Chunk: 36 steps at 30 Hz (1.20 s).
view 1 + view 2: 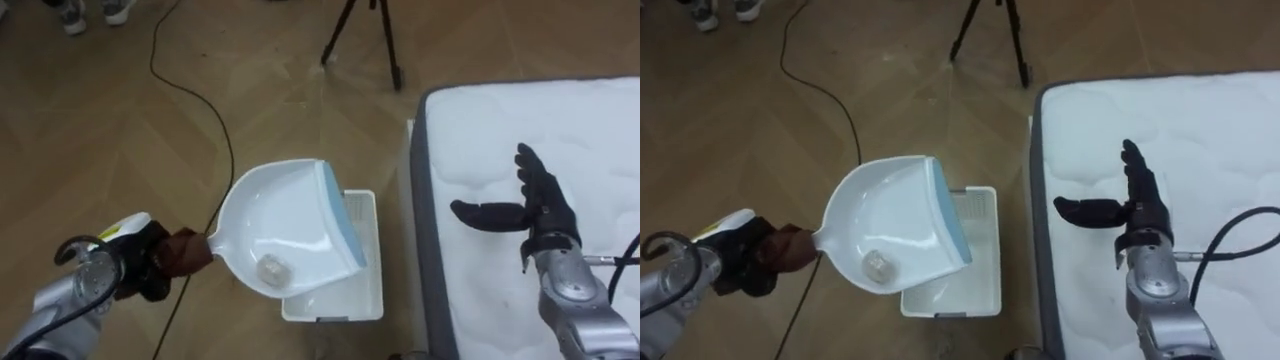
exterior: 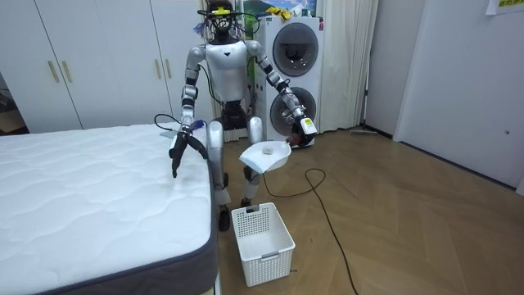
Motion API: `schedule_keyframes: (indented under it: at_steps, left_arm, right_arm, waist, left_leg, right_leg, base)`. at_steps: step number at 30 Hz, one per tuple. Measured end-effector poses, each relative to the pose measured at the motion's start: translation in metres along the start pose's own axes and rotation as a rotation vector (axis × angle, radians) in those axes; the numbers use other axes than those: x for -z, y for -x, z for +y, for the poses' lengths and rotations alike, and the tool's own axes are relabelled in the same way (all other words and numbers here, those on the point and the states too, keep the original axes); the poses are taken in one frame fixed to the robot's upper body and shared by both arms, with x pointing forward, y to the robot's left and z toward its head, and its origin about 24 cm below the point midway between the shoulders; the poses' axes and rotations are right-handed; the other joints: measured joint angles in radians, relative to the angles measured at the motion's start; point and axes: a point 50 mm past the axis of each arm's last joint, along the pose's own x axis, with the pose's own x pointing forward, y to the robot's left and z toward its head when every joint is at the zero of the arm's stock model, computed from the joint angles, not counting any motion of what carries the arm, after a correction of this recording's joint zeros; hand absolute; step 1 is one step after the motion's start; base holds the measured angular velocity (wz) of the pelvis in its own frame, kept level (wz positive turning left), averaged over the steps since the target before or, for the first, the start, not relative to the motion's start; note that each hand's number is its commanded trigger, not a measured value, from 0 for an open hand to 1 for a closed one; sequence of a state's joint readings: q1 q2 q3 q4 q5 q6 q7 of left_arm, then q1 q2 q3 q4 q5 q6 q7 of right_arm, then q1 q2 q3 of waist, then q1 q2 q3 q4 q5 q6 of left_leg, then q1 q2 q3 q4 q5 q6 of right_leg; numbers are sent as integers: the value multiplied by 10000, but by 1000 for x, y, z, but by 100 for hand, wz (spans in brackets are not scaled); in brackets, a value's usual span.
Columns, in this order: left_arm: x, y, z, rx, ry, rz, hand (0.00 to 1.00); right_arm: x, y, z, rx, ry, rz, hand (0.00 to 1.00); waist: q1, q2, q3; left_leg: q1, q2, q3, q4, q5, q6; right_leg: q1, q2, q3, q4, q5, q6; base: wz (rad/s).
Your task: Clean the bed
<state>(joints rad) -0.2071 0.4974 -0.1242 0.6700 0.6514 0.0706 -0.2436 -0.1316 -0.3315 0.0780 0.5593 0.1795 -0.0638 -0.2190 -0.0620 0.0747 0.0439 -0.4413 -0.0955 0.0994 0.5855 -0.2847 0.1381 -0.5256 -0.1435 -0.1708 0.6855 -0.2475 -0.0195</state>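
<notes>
Where the scrap lies: a small pale scrap (image 1: 272,268) sits in the dustpan (image 1: 285,215), toward the handle end, not yet in the basket.
Dustpan: held over the left part of the white basket (image 1: 355,295) on the floor, blue-edged lip pointing right toward the bed.
Left hand (image 1: 140,262): fingers clenched round the brown handle (image 1: 185,250).
Right hand (image 1: 535,205): fingers released and spread above the bed (image 1: 600,130), holding nothing.
Step in hand: probably tipping the scrap out. Raise the handle end slowly so the lip drops inside the basket's rim; a light scrap could skid past onto the floor.
</notes>
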Motion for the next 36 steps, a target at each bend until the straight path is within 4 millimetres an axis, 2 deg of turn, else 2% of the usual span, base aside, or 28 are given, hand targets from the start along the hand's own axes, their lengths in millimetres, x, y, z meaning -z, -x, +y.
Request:
schedule_keyframes:
  at_steps: [5, 9, 13, 18, 21, 24, 28, 31, 36]
  left_arm:
    - [-8, -8, 24, -519, -940, 121, 100]
    - [-7, -9, 31, -654, -1761, 308, 100]
    - [-2, -10, 29, -478, -2826, 674, 100]
    - [7, -11, 25, -199, -3545, 1297, 100]
    - [10, -11, 28, -265, -4051, 1631, 100]
    - [14, -9, 37, -450, -4551, 1982, 100]
    - [24, -5, 60, -765, -4934, 2571, 100]
    - [34, 0, 74, -970, -5318, 3082, 100]
    - [45, 4, 77, -882, -5485, 3602, 100]
  right_arm:
    - [3, 1, 3, 85, 1063, -196, 0]
    - [4, 2, 4, 302, 1248, -247, 0]
    - [4, 2, 6, 441, 1325, -247, 0]
    - [7, 4, 10, 308, 1410, -192, 0]
    - [6, 4, 11, 350, 1410, -232, 0]
    - [6, 4, 11, 461, 1379, -253, 0]
    - [5, 5, 14, 596, 1448, -310, 0]
    - [5, 6, 17, 666, 1467, -330, 0]
    - [4, 7, 22, 763, 1374, -409, 0]
  waist:
    - [-140, 229, -3]
    - [-233, 350, 0]
    - [-359, 455, -6]
    - [-455, 522, -12]
    - [-414, 527, -21]
    - [-419, 550, -37]
    - [-420, 633, -93]
    - [-460, 699, -98]
    - [-475, 805, -75]
  left_leg:
    - [-725, -33, 111, 212, 20, 18]
    - [-976, -30, 145, 206, 19, 19]
    - [-1056, -25, 163, 109, 19, 19]
    - [-1073, 5, 174, -7, 21, 21]
    - [-1127, 11, 210, -56, 21, 21]
    - [-1141, 35, 227, -86, 27, 26]
    - [-1172, 75, 309, -71, 37, 31]
    - [-1168, 76, 352, -65, 37, 32]
    - [-1132, 70, 390, -64, 36, 33]
  right_leg:
    - [-761, -97, 65, 267, 6, -6]
    - [-1039, -98, 82, 264, 10, -12]
    - [-1131, -83, 89, 176, 11, -9]
    - [-1151, -49, 56, 58, 16, -5]
    - [-1227, -50, 58, 45, 17, -5]
    - [-1222, -50, 4, -37, 23, -2]
    - [-1219, -77, -105, -76, 45, -3]
    - [-1216, -86, -89, -67, 54, 9]
    - [-1212, -93, -32, 1, 57, 15]
  base:
    - [-1]
    - [0]
    - [0]
    - [-1]
    - [0]
    - [0]
    - [0]
    - [0]
    - [1]
